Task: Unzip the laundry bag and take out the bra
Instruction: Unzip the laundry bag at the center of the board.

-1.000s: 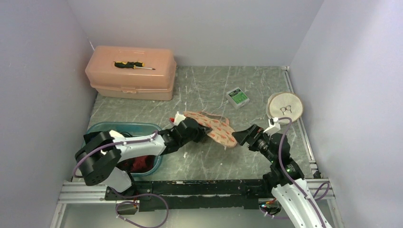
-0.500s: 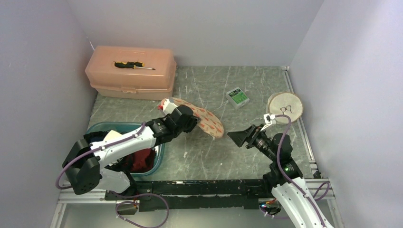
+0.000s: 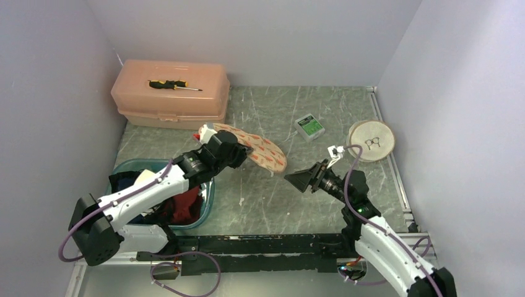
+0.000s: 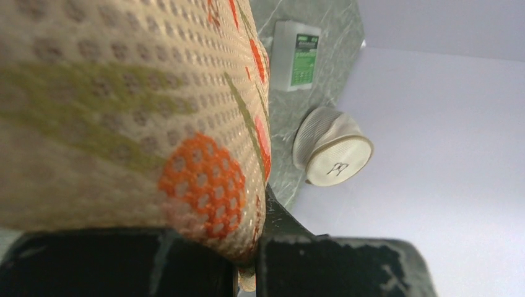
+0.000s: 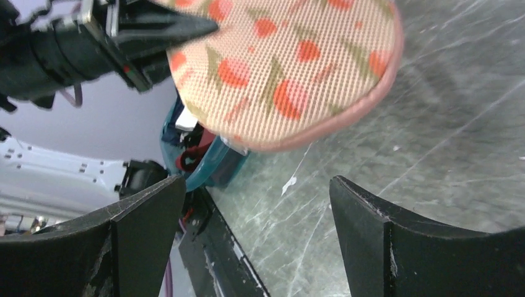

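The top camera looks down on the whole desk (image 3: 322, 105). Both wrist cameras closely face the laundry bag (image 3: 263, 151).

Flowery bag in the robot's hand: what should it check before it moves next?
1. Left gripper shut on the round flowery mesh laundry bag: ok.
2. Right gripper open, facing the bag: ok.
3. Space between right gripper and bag free: ok.
4. Bag's zip open: cannot tell.
5. Bright red fabric in the teal plastic tub is the bra: cannot tell.
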Robot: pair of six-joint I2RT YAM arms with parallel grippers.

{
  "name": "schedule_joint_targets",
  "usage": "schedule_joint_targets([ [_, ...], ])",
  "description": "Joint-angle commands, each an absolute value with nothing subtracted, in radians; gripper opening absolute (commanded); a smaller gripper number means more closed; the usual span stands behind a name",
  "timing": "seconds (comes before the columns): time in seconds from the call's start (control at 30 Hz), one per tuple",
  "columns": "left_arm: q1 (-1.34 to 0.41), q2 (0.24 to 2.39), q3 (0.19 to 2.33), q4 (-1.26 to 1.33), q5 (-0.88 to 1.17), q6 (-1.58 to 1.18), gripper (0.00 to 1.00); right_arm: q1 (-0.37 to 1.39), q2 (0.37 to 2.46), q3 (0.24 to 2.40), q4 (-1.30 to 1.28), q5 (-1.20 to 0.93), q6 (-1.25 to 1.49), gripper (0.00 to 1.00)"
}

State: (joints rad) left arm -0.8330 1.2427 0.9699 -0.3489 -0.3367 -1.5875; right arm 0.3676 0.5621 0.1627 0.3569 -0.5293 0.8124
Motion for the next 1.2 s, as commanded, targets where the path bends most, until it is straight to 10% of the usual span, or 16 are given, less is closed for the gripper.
schedule_joint_targets([
  [0.0,-0.783,1.192,0.987,-0.328,-0.332,-1.58,0.03,0.517,0.583,0.25,0.434,-0.431,0.702,0.91],
  [1.17,-0.641,1.149,0.845,-0.042,-0.017,-1.56,0.03,0.787,0.829,0.288,0.592,-0.119,0.674,0.59],
])
